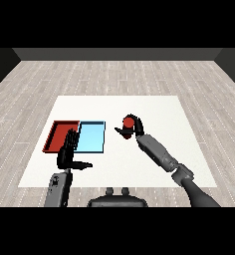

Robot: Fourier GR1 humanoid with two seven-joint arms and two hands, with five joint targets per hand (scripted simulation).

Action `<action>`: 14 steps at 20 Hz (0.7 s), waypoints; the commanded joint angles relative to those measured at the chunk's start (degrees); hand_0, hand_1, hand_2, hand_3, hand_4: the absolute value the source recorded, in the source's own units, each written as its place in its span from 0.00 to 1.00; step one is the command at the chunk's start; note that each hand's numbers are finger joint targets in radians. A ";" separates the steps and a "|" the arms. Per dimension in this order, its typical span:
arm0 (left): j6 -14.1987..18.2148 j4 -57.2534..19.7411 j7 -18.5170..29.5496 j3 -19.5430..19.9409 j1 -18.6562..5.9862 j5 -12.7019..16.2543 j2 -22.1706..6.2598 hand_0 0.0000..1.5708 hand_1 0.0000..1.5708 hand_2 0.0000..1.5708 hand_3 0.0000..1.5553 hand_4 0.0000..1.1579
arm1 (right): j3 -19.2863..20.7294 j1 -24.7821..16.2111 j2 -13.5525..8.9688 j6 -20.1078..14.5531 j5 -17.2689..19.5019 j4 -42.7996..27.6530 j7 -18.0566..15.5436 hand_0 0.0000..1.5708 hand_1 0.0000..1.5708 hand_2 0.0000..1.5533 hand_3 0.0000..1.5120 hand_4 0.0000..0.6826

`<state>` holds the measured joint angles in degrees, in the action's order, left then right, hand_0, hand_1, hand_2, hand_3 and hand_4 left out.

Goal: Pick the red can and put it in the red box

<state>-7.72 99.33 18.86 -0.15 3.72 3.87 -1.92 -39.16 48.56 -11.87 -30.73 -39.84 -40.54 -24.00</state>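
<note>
The right robot hand point(133, 127) curls around the red can point(128, 121) near the middle of the desk point(154, 107), right of the light blue tray point(91, 137) and red tray point(57, 134), while the left robot hand point(68, 152) hangs open by the front edge.

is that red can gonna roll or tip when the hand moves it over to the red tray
The red can looks like a rigid cylinder, so it probably won't deform in the right hand curled round it. It seems upright; laid on its side it would likely roll. Its narrow shape may tip if set down tilted in the red tray.
</note>
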 commanded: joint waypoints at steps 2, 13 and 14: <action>0.79 3.08 -6.17 -5.71 -0.66 -1.16 1.74 0.00 0.00 0.00 0.00 0.00 | -0.49 -5.05 -8.52 -2.47 2.62 -16.32 3.91 0.97 0.97 0.94 0.92 0.83; 10.24 3.80 -15.25 -15.94 -6.15 -4.49 1.91 0.00 0.00 0.00 0.00 0.00 | -1.55 -16.87 -14.61 -13.47 13.81 -43.61 14.86 0.95 0.95 0.94 0.93 0.85; 9.97 3.53 -16.30 -14.73 -7.23 -5.10 1.91 0.00 0.00 0.00 0.00 0.00 | 2.41 -15.85 -14.34 -10.31 13.70 -40.99 14.47 0.95 0.95 0.93 0.93 0.86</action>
<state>-1.05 102.98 6.53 -11.61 -0.79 0.72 -0.17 -38.91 35.37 -23.96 -41.23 -28.64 -76.39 -11.15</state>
